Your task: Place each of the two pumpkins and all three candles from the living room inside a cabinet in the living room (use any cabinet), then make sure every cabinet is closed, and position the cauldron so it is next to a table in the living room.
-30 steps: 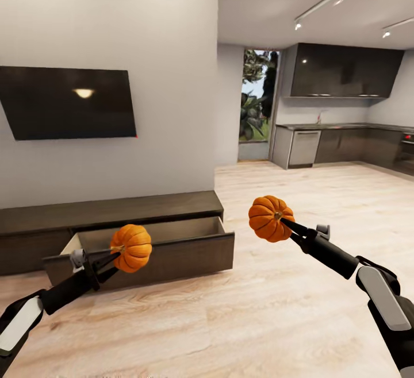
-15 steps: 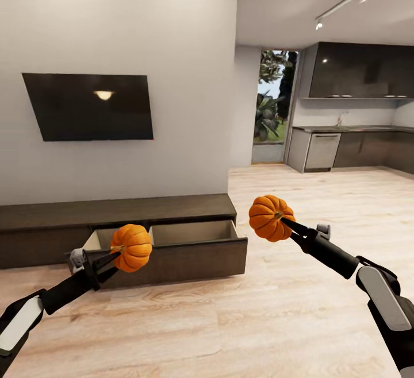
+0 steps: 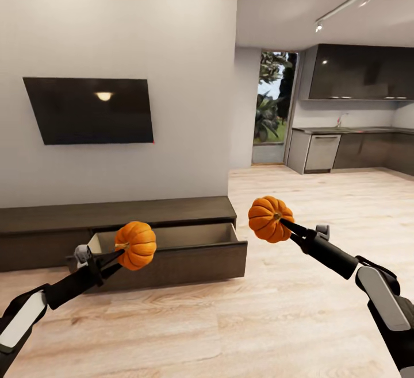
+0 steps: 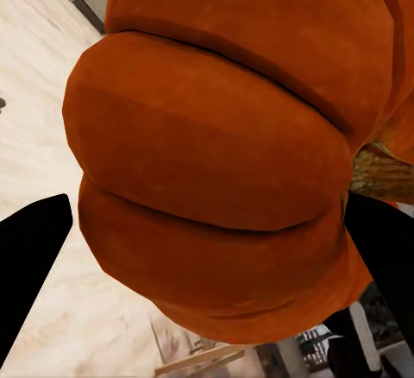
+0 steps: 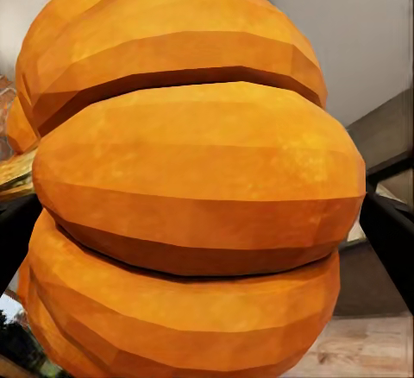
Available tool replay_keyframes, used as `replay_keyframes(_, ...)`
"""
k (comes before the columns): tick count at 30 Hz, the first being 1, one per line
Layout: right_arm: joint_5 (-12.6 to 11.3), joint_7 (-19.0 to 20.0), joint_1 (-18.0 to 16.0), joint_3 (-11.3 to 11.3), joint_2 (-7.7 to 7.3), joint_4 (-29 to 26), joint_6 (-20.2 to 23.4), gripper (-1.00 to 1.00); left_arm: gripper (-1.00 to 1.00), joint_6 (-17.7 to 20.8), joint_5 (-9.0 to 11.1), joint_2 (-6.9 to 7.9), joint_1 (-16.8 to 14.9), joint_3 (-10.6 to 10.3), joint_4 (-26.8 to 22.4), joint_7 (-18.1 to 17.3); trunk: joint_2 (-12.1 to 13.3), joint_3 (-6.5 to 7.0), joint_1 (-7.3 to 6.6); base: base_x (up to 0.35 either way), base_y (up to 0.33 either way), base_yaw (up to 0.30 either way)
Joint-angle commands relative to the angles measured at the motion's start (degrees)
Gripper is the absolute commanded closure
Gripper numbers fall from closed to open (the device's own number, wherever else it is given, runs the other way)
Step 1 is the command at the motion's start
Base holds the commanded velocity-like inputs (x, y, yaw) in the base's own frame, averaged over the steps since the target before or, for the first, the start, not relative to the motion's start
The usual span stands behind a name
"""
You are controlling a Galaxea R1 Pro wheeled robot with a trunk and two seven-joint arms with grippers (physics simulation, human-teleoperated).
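Both jaws pinching pumpkins (image 3: 135, 245) (image 3: 270, 219) around their bodies | drawer (image 3: 172, 251) standing open | risk: grips slipping, pumpkins dropping short

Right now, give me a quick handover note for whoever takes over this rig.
Left end effector: shut on the left pumpkin, held in front of the cabinet's open drawer.
Right end effector: shut on the right pumpkin, held in the air over the wooden floor, to the right of the drawer.
The cabinet stands against the wall under the TV; one drawer is pulled out, and what shows of its inside looks empty.
Done: both pumpkins picked up, drawer open.
Left: put both pumpkins in, fetch the three candles, close the cabinet, place the cauldron by the table.
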Motion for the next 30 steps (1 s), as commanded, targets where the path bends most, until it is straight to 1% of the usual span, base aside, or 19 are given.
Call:
replay_keyframes(1,1.21,0.0,-0.05,-0.1,0.01,0.0,0.43,1.0,1.0,0.24,0.05,0.01,-0.03,-0.09,-0.24,0.07,0.38,0.12,-0.23,0.0,0.0,0.0)
replay_keyframes(3,3.12,-0.01,-0.06,-0.14,0.06,0.02,0.43,1.0,1.0,0.22,0.0,0.01,-0.03,-0.29,-1.23,1.07,1.19,0.48,-0.67,0.0,0.0,0.0)
replay_keyframes(4,3.84,-0.04,-0.07,-0.13,0.07,0.04,0.43,1.0,1.0,0.22,0.0,0.0,-0.03,-0.44,-1.95,2.25,1.59,0.66,-0.89,0.0,0.0,0.0)
replay_keyframes(5,4.72,-0.11,-0.07,-0.08,0.08,0.03,0.46,1.0,1.0,0.26,0.02,-0.01,-0.03,-0.64,-3.44,4.69,1.99,0.84,-1.11,0.0,0.0,0.0)
replay_keyframes(6,5.35,-0.29,-0.07,-0.05,0.09,0.04,0.5,1.0,1.0,0.28,0.03,0.0,-0.03,-0.73,-4.63,6.37,2.39,1.02,-1.33,0.0,0.0,0.0)
replay_keyframes(8,6.93,-1.82,-0.07,0.46,0.11,0.06,0.59,1.0,1.0,0.27,0.04,-0.11,-0.03,-0.82,-6.85,9.58,3.19,1.38,-1.77,0.0,0.0,0.0)
replay_keyframes(10,8.02,-4.86,-0.07,1.66,0.52,0.07,0.62,1.0,1.0,0.24,0.06,-0.44,-0.03,-0.81,-8.19,13.09,3.99,1.74,-2.21,0.0,0.0,0.0)
replay_keyframes(11,8.44,-7.65,-0.15,2.85,1.65,0.07,0.62,1.0,1.0,0.21,0.1,-0.81,-0.05,-0.85,-8.67,16.25,4.39,1.92,-2.43,0.0,0.0,0.0)
replay_keyframes(13,8.85,-11.77,-0.32,4.48,4.34,0.07,0.61,1.0,1.0,0.16,0.12,-1.79,-0.17,-1.17,-9.62,20.79,5.2,2.28,-2.87,0.0,0.0,0.0)
replay_keyframes(15,9.16,-16.8,-0.59,5.68,7.22,0.21,0.59,1.0,1.0,0.1,0.0,-3.15,-0.24,-1.38,-12.56,25.48,6.0,2.63,-3.31,0.0,0.0,0.0)
replay_keyframes(16,10.11,-21.15,-1.24,6.69,9.1,1.36,0.49,1.0,1.0,0.07,-0.01,-3.94,-0.27,-1.45,-15.09,29.88,6.4,2.81,-3.53,0.0,0.0,0.0)
replay_keyframes(17,11.17,-23.74,-2.06,7.46,10.21,2.46,0.34,1.0,1.0,-0.04,0.04,-4.45,-0.28,-1.46,-16.51,33.27,6.8,2.99,-3.75,0.0,0.0,0.0)
replay_keyframes(19,13.56,-26.92,-3.53,8.54,11.98,4.19,-1.05,1.0,1.0,-0.39,0.07,-5.88,-0.32,-1.53,-18.65,39.73,7.6,3.35,-4.18,0.0,0.0,0.0)
replay_keyframes(20,15.17,-28.19,-4.16,8.99,12.84,4.93,-2.94,1.0,1.0,-0.6,0.0,-7.18,-0.35,-1.65,-20.22,43.66,8.0,3.53,-4.4,0.0,0.0,0.0)
replay_keyframes(23,17.89,-29.4,-4.84,9.48,14.24,5.79,-7.08,1.0,1.0,-1.26,-0.09,-9.06,-0.41,-1.94,-22.66,49.16,9.21,4.07,-5.06,0.0,0.0,0.0)
replay_keyframes(25,20.24,-29.69,-5.88,9.6,15.31,6.95,-8.97,1.0,1.0,-2.65,-0.14,-9.62,-0.45,-2.2,-23.21,52.13,10.01,4.43,-5.5,0.0,0.0,0.0)
replay_keyframes(26,21.83,-29.78,-6.55,9.63,15.9,7.95,-9.69,1.0,1.0,-3.68,-0.15,-9.76,-0.46,-2.54,-23.27,53.47,10.41,4.61,-5.72,0.0,0.0,0.0)
replay_keyframes(28,25.39,-29.89,-7.77,9.66,17.43,10.44,-11.51,1.0,1.0,-6.13,-0.19,-9.89,-0.58,-3.99,-23.37,55.68,11.21,4.97,-6.16,0.0,0.0,0.0)
replay_keyframes(30,28.85,-29.96,-8.85,9.68,19.18,12.93,-14.55,1.0,1.0,-8.27,-0.48,-9.91,-1.12,-5.95,-23.41,58.28,12.01,5.33,-6.6,0.0,0.0,0.0)
